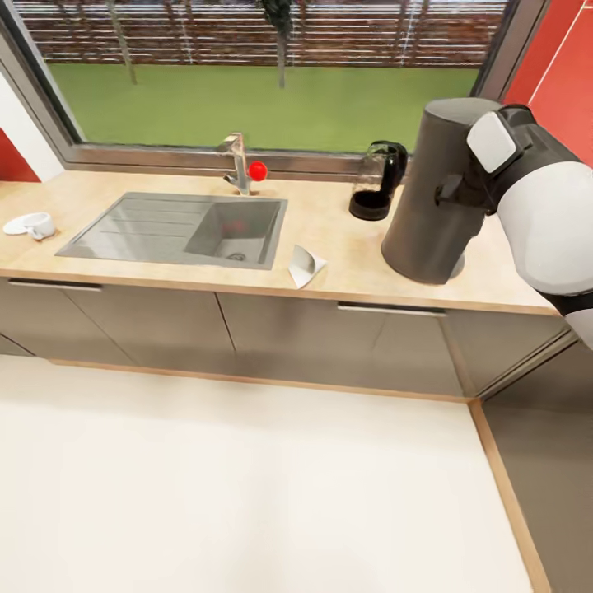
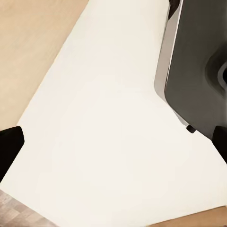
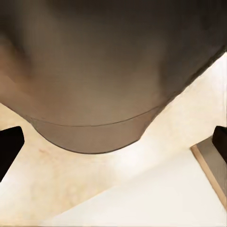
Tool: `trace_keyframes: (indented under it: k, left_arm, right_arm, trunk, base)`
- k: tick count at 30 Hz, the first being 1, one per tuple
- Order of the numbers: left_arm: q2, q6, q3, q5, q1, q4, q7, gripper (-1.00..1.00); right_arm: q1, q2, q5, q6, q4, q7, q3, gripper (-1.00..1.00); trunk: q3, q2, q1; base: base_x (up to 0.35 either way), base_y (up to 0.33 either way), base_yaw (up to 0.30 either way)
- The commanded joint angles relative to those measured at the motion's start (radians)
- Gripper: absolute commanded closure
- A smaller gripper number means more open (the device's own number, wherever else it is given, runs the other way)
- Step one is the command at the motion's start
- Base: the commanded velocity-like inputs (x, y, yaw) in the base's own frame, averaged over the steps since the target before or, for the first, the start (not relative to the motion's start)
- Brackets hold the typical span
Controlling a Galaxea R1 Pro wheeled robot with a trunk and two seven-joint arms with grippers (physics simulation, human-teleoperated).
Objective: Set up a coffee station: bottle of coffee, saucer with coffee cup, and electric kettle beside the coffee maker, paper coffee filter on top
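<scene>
The kitchen countertop [image 1: 346, 247] holds a steel sink [image 1: 177, 231]. On it stand the coffee maker [image 1: 432, 193] and the electric kettle [image 1: 377, 181], close together. A paper coffee filter [image 1: 305, 265] lies near the front edge. The saucer [image 1: 16, 225] with the coffee cup [image 1: 38, 225] sits far left.

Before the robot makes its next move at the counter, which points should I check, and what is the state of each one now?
1. Coffee maker upright on the kitchen countertop: ok.
2. Electric kettle beside the coffee maker: ok.
3. Paper coffee filter on top of the coffee maker: not ok, it lies on the countertop by the sink.
4. Coffee cup on the saucer, next to the coffee maker: not ok, far end.
5. Right gripper open at the coffee maker: ok.
</scene>
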Motion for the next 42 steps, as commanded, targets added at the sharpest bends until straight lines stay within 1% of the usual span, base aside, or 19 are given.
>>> trace_keyframes:
  k: [1,6,9,12,15,18,20,25,30,34,36,37,40,42]
  left_arm:
    - [-0.001,0.001,0.008,0.005,0.001,-0.002,-0.010,-1.00]
    - [-0.005,0.001,0.008,0.004,0.001,-0.002,-0.010,-1.00]
    - [-0.006,0.001,0.007,0.004,0.001,-0.003,-0.010,-1.00]
    - [-0.007,0.001,0.008,0.005,0.001,-0.006,-0.010,-1.00]
    - [-0.007,0.001,0.008,0.005,0.001,-0.007,-0.010,-1.00]
    - [-0.007,0.001,0.008,0.004,0.001,-0.014,-0.010,-1.00]
    - [-0.006,0.001,0.008,0.004,0.001,-0.018,-0.010,-1.00]
    - [-0.006,0.001,0.007,0.004,0.001,-0.022,-0.010,-1.00]
    - [-0.006,0.001,0.008,0.005,0.001,-0.041,-0.010,-1.00]
    - [-0.006,0.001,0.008,0.012,0.000,-0.067,-0.010,-1.00]
    - [-0.005,0.002,0.008,0.017,0.000,-0.088,-0.010,-1.00]
    - [-0.005,0.002,0.008,0.018,0.000,-0.093,-0.010,-1.00]
    - [-0.005,0.019,0.008,0.020,-0.002,-0.124,-0.009,-1.00]
    - [-0.005,0.033,0.008,0.020,-0.002,-0.147,-0.009,-1.00]
  right_arm:
    - [-0.001,0.000,0.011,0.005,0.003,0.001,-0.008,-1.00]
    - [-0.001,0.001,0.010,0.005,0.016,-0.001,-0.008,-1.00]
    - [-0.001,-0.004,0.012,-0.007,0.057,-0.002,-0.008,-1.00]
    - [-0.001,-0.004,0.012,-0.038,0.100,-0.002,-0.008,-1.00]
    - [-0.001,-0.004,0.011,-0.043,0.124,-0.003,-0.008,-1.00]
    - [-0.001,-0.008,0.011,-0.051,0.199,-0.006,-0.009,-1.00]
    - [0.000,-0.008,0.014,-0.069,0.250,-0.006,-0.008,-1.00]
    - [0.016,-0.008,0.027,-0.087,0.280,-0.006,-0.008,-1.00]
    - [0.040,-0.010,0.029,-0.088,0.286,-0.007,-0.008,-1.00]
    - [0.087,-0.027,0.032,-0.077,0.287,-0.003,-0.008,-1.00]
    - [0.143,-0.038,0.049,-0.063,0.288,-0.001,-0.008,-1.00]
    - [0.160,-0.041,0.059,-0.060,0.288,0.000,-0.008,-1.00]
    - [0.273,-0.055,0.130,-0.052,0.288,0.005,-0.008,-1.00]
    - [0.357,-0.078,0.156,-0.052,0.288,0.022,-0.008,-1.00]
  trunk:
    - [-0.001,-0.001,0.000]
    - [-0.001,-0.001,0.000]
    - [-0.001,-0.001,0.000]
    - [-0.001,-0.001,0.000]
    - [-0.001,-0.001,0.000]
    - [-0.001,-0.001,0.000]
    - [-0.001,-0.001,0.000]
    - [-0.001,-0.001,0.000]
    - [-0.001,-0.001,0.000]
    - [-0.001,-0.001,0.000]
    - [-0.001,-0.001,0.000]
    - [-0.001,-0.001,0.000]
    - [-0.001,-0.001,0.000]
    - [-0.001,-0.001,0.000]
  base:
    - [-0.230,-0.235,0.000]
    - [-0.266,-0.197,0.000]
    - [-0.291,-0.168,0.000]
    - [-0.298,-0.151,0.000]
    - [-0.308,-0.120,0.000]
    - [-0.322,-0.049,0.000]
    - [-0.328,-0.015,0.000]
    - [-0.330,-0.006,0.000]
    - [-0.319,-0.001,0.000]
    - [-0.123,0.000,0.000]
    - [-0.041,0.000,0.000]
    - [-0.026,0.000,0.000]
    - [-0.011,0.000,0.000]
    - [-0.004,0.000,0.000]
